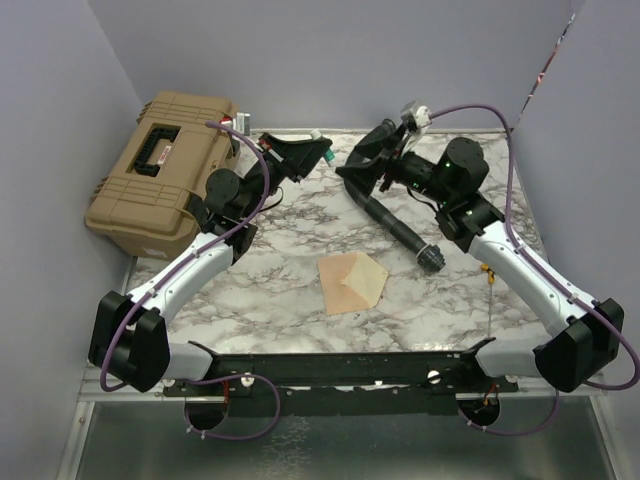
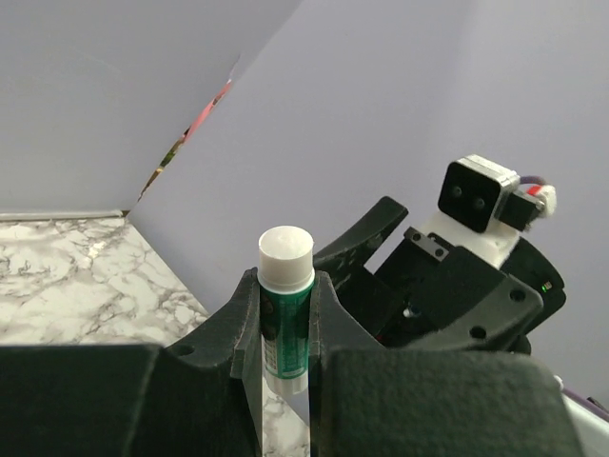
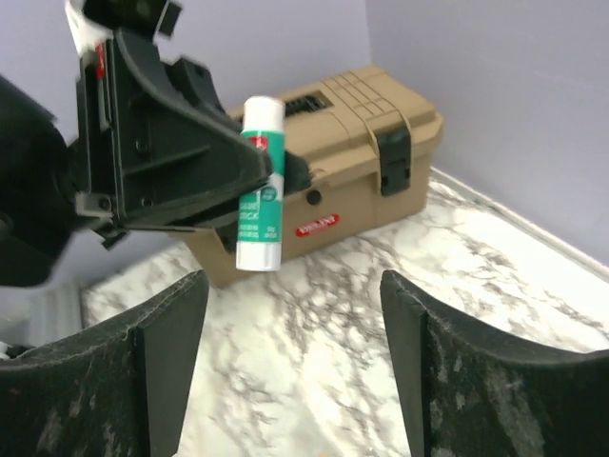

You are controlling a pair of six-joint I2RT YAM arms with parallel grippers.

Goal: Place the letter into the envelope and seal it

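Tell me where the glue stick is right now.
In the top view, the glue stick is clamped in the left end effector above the table's far middle, right of the tan case and facing the open right end effector.

Top view: high, behind the arm bases, looking down on the whole bench (image 1: 300,230). Left wrist: close behind left tool (image 2: 285,286), facing right arm (image 2: 457,295). Right wrist: close behind right tool (image 3: 293,286), facing tan case (image 3: 362,143). Both wrist views share the glue stick (image 2: 285,257).

Toolbox (image 1: 160,170) back left on table (image 1: 290,235), envelope (image 1: 352,283) centre front, glue stick (image 2: 285,314) in left pincer (image 2: 285,290) behind it
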